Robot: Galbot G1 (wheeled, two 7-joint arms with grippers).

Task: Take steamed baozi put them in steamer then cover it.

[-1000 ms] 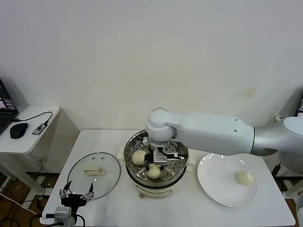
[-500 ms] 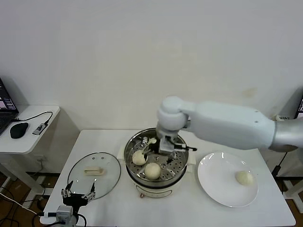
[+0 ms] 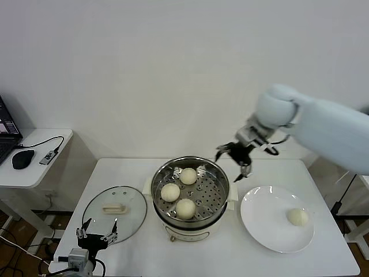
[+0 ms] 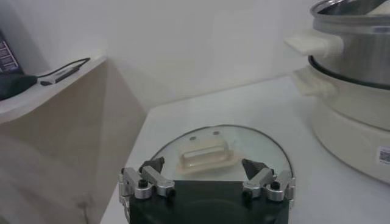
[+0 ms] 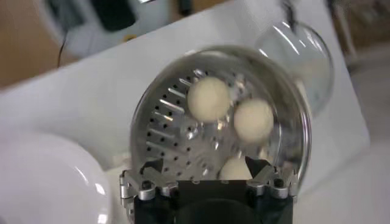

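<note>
Right end effector (image 3: 235, 160) released above the steamer (image 3: 190, 196); its wrist view half-hides one baozi (image 5: 234, 169). Only the head view shows the plate's baozi (image 3: 297, 217). Left end effector (image 3: 97, 236) released by the cover (image 3: 114, 212).

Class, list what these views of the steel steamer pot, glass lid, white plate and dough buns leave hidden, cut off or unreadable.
- Head view: the round stainless-steel steamer hides its own interior beneath the perforated tray.
- Right wrist view: the open right gripper covers part of the nearest cream-white bun; the flat white plate is cut by the edge.
- Left wrist view: the open left gripper hides the near rim of the clear glass lid; the steamer's label is unreadable.
</note>
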